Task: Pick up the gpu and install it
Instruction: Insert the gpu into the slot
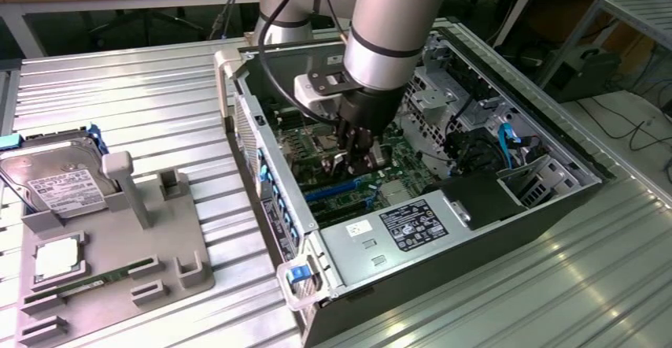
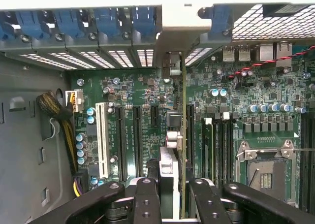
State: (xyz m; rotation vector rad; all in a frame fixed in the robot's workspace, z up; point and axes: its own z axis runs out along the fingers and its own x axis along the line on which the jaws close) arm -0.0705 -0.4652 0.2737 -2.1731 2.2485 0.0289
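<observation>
— Where's the thin dark gpu card [image 2: 183,135] with its silver end bracket?
— Edge-on, upright over the green motherboard [image 2: 147,93], clamped between the black gripper [image 2: 173,197] fingers inside the open black metal computer case [image 1: 504,230].

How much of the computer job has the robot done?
Picked up already: the gripper is shut on the gpu. In hand: it holds the card edge-on above the motherboard inside the open case. Left: whether the card is fully seated can't be told.
</observation>
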